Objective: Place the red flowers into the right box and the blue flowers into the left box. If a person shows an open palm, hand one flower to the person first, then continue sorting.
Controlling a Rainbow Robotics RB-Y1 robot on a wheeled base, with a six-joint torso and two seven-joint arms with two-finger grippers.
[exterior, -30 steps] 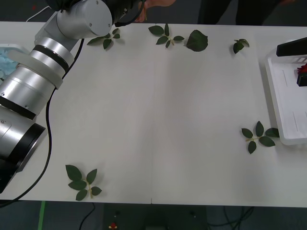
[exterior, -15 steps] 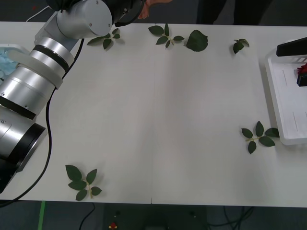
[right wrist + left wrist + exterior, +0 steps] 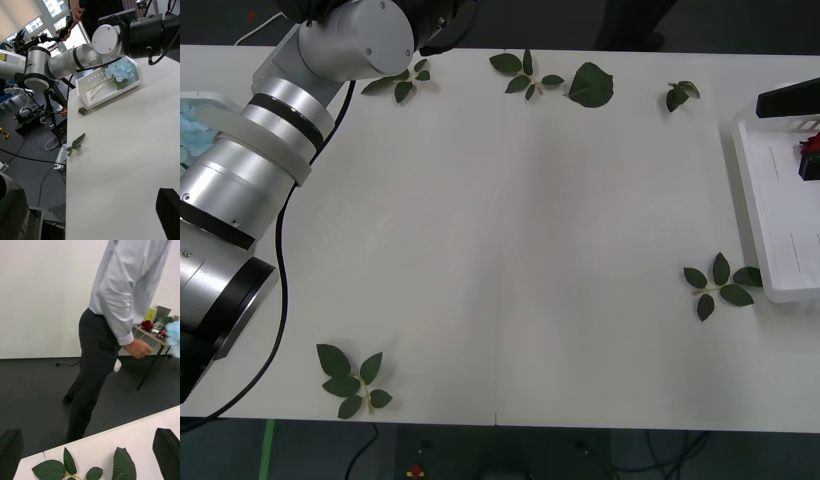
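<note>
On the near part of the white table (image 3: 520, 250) lie only loose green leaf sprigs (image 3: 352, 380). At the right edge, the right white shallow plastic tray (image 3: 765, 215) holds a deep-red rose (image 3: 811, 146), with the right end effector (image 3: 90, 215) beside it, its black fingers spread and empty. At the far left, the left white tray (image 3: 108, 85) holds pale-blue hydrangeas (image 3: 120, 69). The left end effector (image 3: 90, 450) reaches over the far table edge, fingers spread, empty. A person's hand (image 3: 138, 348) hangs beyond. Judging by this, drawing the left arm back high over the sprigs seems wise.
</note>
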